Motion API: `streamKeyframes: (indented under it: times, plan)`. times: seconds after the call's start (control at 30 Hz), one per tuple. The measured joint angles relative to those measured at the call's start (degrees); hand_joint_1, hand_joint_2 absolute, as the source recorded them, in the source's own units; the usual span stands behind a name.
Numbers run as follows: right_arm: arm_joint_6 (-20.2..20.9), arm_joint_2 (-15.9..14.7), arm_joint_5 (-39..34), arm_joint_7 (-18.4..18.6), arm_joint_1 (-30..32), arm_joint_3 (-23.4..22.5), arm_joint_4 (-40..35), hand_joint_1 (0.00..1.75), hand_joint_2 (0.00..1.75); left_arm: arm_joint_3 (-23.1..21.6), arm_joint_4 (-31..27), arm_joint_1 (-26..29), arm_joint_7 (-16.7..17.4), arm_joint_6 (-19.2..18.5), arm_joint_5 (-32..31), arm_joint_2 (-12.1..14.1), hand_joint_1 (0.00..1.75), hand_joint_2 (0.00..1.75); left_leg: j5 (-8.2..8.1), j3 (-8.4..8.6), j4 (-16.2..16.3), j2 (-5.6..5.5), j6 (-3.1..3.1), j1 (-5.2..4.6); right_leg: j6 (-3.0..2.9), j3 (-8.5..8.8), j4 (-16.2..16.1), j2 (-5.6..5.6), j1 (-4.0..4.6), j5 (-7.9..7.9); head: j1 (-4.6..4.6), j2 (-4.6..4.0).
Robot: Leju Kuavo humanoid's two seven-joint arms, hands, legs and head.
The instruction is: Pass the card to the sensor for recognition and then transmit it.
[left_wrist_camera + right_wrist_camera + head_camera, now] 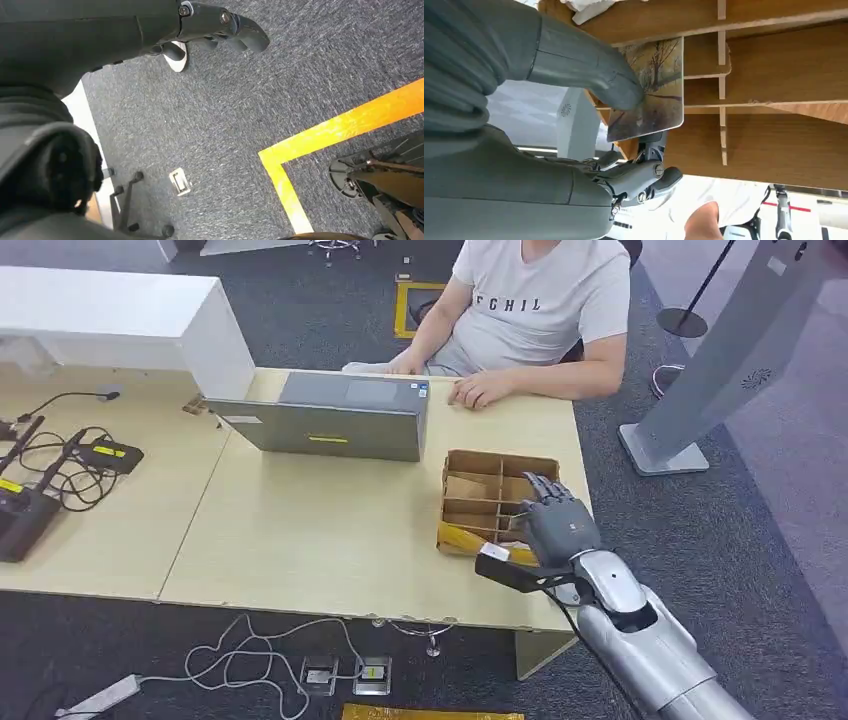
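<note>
Right now your right hand (624, 95) pinches the glossy landscape-printed card (659, 85) between thumb and fingers, over the brown cardboard divider box (470, 485) on the pale wooden table (300, 530). Your left hand (220, 27) hangs over grey carpet (225, 110), fingers open and holding nothing.
</note>
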Motion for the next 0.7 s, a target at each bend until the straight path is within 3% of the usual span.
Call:
streamKeyframes:
  times: [0.37, 0.53, 0.7]
  plan:
    - [-2.18, 0.33, -0.46, 0.0, -0.65, 0.72, 0.61, 1.75, 1.75, 0.0, 0.0, -0.17, 0.0, 0.09, -0.65, 0.0, 0.0, 0.0, 0.0, 0.0, 0.0, 0.0, 0.0, 0.0, 0.0, 0.0, 0.01, 0.0, 0.0, 0.0, 0.0, 0.0]
    - [-8.76, 0.48, 2.06, 0.35, -2.76, 0.55, 0.77, 1.75, 1.75, 0.0, 0.0, -0.33, 0.0, 0.09, -1.66, 0.0, 0.0, 0.0, 0.01, 0.0, 0.0, 0.01, 0.0, 0.0, 0.01, 0.0, 0.02, 0.01, 0.0, 0.01, 0.0, 0.0]
    - [-11.07, 0.5, 2.49, -0.79, -7.74, -1.79, -2.84, 1.75, 1.75, 0.0, 0.0, -0.4, -0.02, 0.13, -2.75, 0.0, 0.0, 0.0, 0.04, 0.04, 0.01, 0.03, -0.04, 0.0, 0.01, 0.0, 0.01, 0.08, 0.0, 0.02, 0.02, 0.0]
